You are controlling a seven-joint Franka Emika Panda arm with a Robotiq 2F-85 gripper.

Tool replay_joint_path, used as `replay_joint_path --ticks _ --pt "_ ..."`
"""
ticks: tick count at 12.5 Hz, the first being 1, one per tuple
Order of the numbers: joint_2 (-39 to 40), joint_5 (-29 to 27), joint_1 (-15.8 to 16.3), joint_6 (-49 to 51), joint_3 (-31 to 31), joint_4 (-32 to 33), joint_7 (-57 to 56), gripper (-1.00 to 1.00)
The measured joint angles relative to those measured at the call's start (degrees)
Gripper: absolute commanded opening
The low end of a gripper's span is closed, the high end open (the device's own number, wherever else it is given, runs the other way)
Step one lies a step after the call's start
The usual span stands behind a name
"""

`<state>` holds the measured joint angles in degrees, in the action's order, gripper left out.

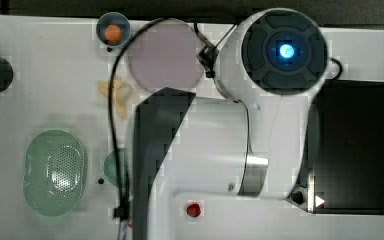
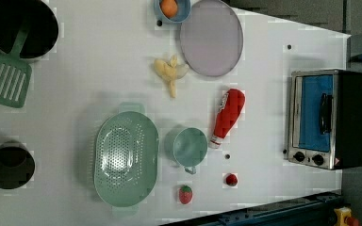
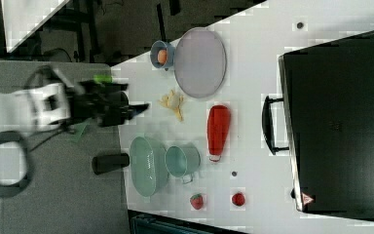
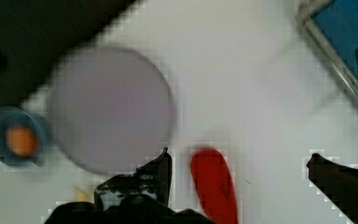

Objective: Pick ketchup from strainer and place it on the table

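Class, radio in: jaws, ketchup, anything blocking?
Gripper jaws open, empty. Ketchup lying on table, beside green cup, outside strainer. Nothing blocking.

Top view: arm (image 1: 200, 145) covered the table's middle, hiding all but the green cup's (image 1: 114, 167) 9 o'clock rim. Wrist view: ketchup (image 4: 214, 184) was blurred and cut off at the frame's edge. Right view: gripper (image 3: 139, 108) was motion-smeared; toaster oven (image 3: 341, 122) ran off the 3 o'clock edge.
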<state>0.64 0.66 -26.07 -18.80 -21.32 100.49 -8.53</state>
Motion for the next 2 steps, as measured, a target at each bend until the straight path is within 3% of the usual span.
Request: replay_joint_path --ticks 2 --pt "-1.21 0.11 0.22 4.96 -0.53 -3.69 2.78 1.0"
